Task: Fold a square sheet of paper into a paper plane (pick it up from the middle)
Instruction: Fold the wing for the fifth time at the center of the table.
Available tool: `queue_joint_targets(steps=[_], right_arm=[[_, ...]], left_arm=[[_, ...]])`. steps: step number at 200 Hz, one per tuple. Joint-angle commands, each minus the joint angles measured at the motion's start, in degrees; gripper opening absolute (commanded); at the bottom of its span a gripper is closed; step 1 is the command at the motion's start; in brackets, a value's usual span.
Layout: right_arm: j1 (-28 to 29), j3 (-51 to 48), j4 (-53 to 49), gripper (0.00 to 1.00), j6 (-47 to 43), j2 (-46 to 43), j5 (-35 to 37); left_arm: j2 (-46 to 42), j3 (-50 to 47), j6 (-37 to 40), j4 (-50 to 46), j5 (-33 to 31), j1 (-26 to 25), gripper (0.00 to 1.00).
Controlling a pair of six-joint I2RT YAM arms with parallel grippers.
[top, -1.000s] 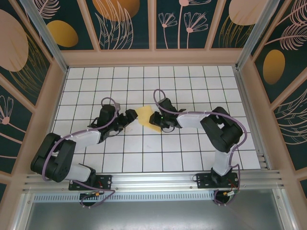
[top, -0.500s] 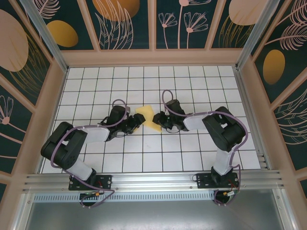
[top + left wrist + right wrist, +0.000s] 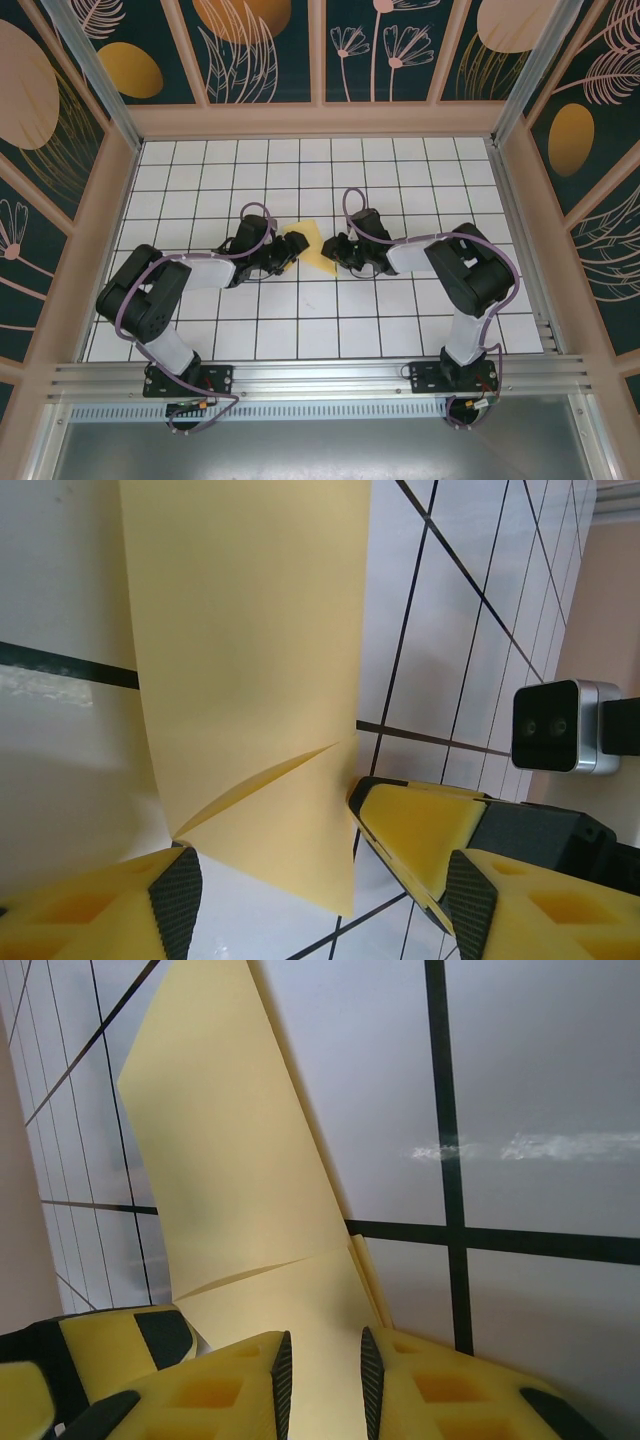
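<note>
The square sheet of paper (image 3: pixel 313 244) is pale yellow, creased into angled flaps, and lies on the gridded floor mid-table between both grippers. From the left, my left gripper (image 3: pixel 285 253) is open, and a folded corner of the paper (image 3: pixel 280 830) lies between its wide-set fingertips (image 3: pixel 176 900). My right gripper (image 3: pixel 336 250) comes from the right. Its jaws stand a narrow gap apart on top of the paper (image 3: pixel 250 1190), whose flat face shows between the pads (image 3: pixel 283 1380). Layered fold edges run along its right finger. One right finger (image 3: pixel 420 830) touches the paper's edge in the left wrist view.
The white tiled floor (image 3: pixel 400 170) with black grid lines is walled by beige frame posts and patterned panels (image 3: pixel 260 40). Both arm bases sit at the near rail (image 3: pixel 320 375). The right wrist's camera (image 3: pixel 555 725) faces the left gripper at close range.
My left gripper slid right to the paper's corner and its jaws narrowed somewhat. The right gripper shifted slightly right, and the paper's visible patch between them shrank.
</note>
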Motion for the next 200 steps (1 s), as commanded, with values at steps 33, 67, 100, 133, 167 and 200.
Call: queue_joint_targets(steps=[33,67,100,133,167,200], right_arm=[[-1.0,-1.7,-4.5,0.28,-0.2,0.6,1.0],[-0.9,-1.5,-4.5,0.28,-0.2,1.3,1.1],[-0.9,-1.7,-4.1,0.28,-0.1,1.6,0.6],[-0.9,-1.9,-3.7,0.28,-0.4,1.3,0.3],[-0.9,-2.3,-1.7,0.29,-2.2,0.6,-0.5],[-1.1,-1.8,-0.7,0.34,-8.2,-1.8,0.1]], left_arm=[[0.5,2.2,0.1,-3.8,-3.0,-0.4,0.71],[-0.5,2.0,0.5,-6.3,-5.3,-0.4,0.74],[1.3,2.5,-0.2,-2.2,-2.1,-0.5,0.69],[4.0,3.5,-0.7,0.0,-0.4,-0.5,0.56],[5.1,4.2,-0.8,1.2,0.4,-0.5,0.44],[5.7,4.5,-1.4,2.3,0.7,-0.5,0.21]])
